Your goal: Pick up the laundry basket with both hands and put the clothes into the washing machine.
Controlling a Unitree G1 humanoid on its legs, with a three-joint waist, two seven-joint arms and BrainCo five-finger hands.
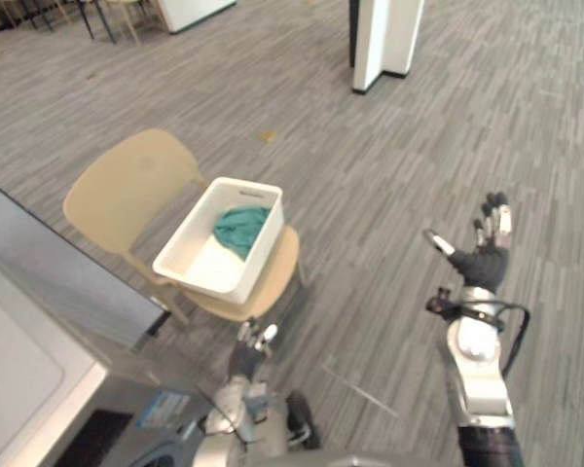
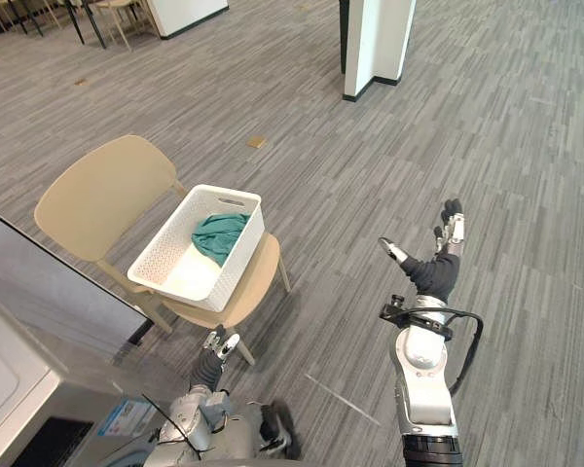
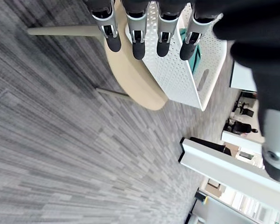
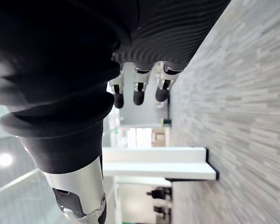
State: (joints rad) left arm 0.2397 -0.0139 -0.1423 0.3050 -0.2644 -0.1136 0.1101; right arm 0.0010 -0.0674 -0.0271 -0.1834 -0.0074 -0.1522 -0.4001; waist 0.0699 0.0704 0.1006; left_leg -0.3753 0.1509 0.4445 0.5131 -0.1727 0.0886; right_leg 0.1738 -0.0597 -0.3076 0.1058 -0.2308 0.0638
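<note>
On the chair seat: the white laundry basket [image 1: 245, 183] sits flat on the tan chair [image 1: 127, 190]. It covers most of the seat and leaves a strip along the seat's front edge bare. Neither hand touches it.
Basket contents: the teal clothes [image 1: 240, 229] lie crumpled at the far end, against the end wall. The near end shows only bare white bottom.
Basket build: the walls are perforated, and a handle slot [image 3: 203, 79] is cut into the end wall. That slot looks like the natural place to grip for a two-handed lift.
Left hand [image 1: 253, 345]: it is low, near the seat's front edge. Its fingers [image 3: 137, 42] are straight and point at the basket's perforated wall without touching it. It holds nothing and seems lined up to reach the near side.
Right hand [image 2: 433, 268]: it hangs over the grey floor [image 2: 526, 146], well apart from the chair. Its fingers are straight and spread with the thumb out, and it is empty. It is probably held wide so it can come round to the basket's other side.
Washing machine [image 1: 19, 389]: it stands close to the robot, near the chair. Whether its door is open cannot be told.
Step in hand: the approach; the lift has not begun.
Risk: because the load sits at one end, an uneven grip could tip the basket.
</note>
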